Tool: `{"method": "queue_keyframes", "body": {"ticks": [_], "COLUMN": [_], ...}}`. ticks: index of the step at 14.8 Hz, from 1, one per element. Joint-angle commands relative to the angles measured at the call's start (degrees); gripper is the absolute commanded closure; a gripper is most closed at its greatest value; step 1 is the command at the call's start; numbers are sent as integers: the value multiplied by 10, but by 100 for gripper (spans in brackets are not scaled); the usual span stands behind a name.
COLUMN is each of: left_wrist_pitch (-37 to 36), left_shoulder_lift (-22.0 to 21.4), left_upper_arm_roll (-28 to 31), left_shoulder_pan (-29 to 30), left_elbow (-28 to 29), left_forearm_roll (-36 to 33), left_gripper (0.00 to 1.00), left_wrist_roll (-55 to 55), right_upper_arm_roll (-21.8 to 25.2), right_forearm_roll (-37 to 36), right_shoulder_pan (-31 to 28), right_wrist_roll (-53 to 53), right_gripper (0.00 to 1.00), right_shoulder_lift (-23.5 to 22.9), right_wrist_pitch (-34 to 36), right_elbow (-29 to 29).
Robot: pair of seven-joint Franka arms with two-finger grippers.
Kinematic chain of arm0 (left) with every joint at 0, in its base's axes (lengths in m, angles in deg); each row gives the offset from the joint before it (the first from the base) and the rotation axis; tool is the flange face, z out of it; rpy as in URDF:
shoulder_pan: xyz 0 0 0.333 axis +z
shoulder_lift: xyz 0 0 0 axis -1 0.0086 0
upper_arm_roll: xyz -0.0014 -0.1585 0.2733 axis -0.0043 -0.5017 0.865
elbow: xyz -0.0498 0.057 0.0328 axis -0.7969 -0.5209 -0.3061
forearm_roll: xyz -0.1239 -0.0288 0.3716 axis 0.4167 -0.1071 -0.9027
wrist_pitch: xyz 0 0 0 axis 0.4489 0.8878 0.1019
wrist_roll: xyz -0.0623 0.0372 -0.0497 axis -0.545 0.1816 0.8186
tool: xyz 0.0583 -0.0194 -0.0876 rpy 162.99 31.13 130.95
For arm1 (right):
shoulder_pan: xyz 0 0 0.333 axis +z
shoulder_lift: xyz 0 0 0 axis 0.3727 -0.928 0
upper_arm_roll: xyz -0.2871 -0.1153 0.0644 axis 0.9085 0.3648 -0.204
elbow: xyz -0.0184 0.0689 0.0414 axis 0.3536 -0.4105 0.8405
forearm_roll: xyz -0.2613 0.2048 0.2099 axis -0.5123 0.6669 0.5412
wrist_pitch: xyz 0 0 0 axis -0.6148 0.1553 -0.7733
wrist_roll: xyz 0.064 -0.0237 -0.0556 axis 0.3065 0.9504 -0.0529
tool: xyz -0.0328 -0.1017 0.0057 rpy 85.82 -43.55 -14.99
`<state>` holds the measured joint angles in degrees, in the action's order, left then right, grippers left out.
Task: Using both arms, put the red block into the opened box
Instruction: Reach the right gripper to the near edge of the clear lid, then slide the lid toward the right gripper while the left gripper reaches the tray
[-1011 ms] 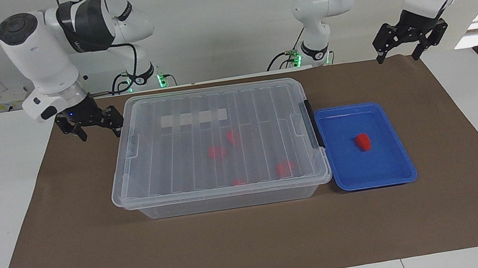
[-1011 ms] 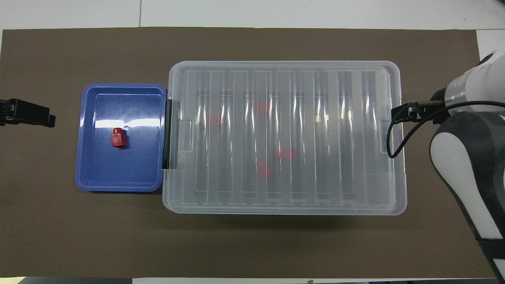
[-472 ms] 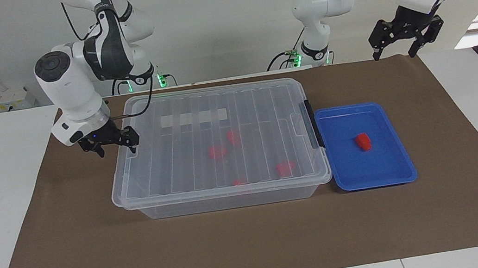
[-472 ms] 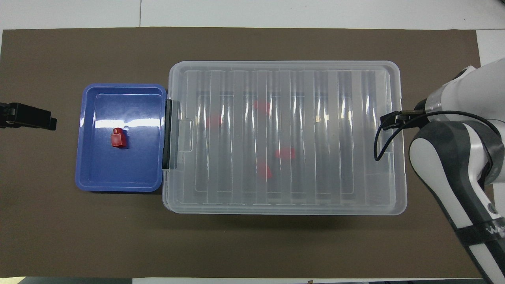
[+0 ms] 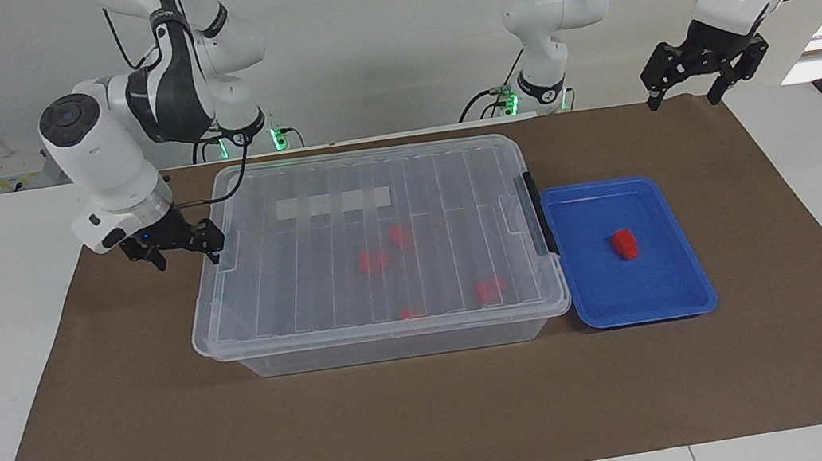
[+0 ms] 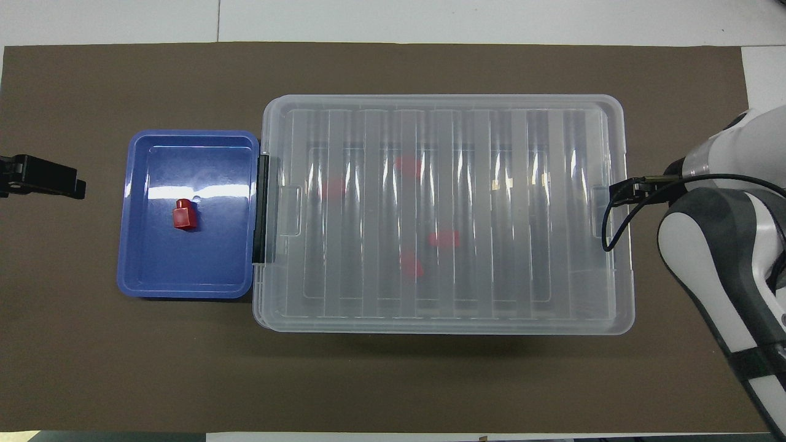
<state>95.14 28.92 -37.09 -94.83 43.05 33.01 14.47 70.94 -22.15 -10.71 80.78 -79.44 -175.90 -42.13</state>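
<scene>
A: Facing view?
B: Right pincer spread wide, empty, low at the box end by the lid edge. Left pincer raised, wide, empty, over the mat corner.

A: Overhead view?
B: Red block lies in the blue tray beside the closed box. Right pincer visible at the box's right end; left pincer cut off at the edge.

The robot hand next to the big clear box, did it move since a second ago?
Yes. The right gripper came down and in from off the box's corner to its end edge, then backed off slightly.
</scene>
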Motion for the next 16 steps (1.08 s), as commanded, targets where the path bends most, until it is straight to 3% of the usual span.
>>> {"method": "queue_keyframes", "body": {"ticks": [1,3,7,13,16], "left_wrist_pitch": [40,92,122,270,342], "left_shoulder_lift": [5,2,9,16,39], "left_upper_arm_roll": [14,14,14,14,15], "left_shoulder_pan": [-6,-5,-5,-4,-5], "left_elbow": [23,72,90,221,269], "left_forearm_roll": [6,6,6,6,5], "left_gripper": [0,0,0,0,0], "left_wrist_roll": [-3,-3,-4,-3,-1], "right_upper_arm_roll": [-3,-3,-3,-3,-2], "right_forearm_roll": [7,7,7,7,6], "right_shoulder_pan": [-21,-36,-56,-91,-106], "right_wrist_roll": [34,52,82,133,151], "right_gripper": [0,0,0,0,0], "right_shoulder_lift": [15,15,14,11,11], "right_wrist_pitch": [-5,-6,-7,-6,-6], "right_elbow": [-15,-15,-13,-8,-8]}}
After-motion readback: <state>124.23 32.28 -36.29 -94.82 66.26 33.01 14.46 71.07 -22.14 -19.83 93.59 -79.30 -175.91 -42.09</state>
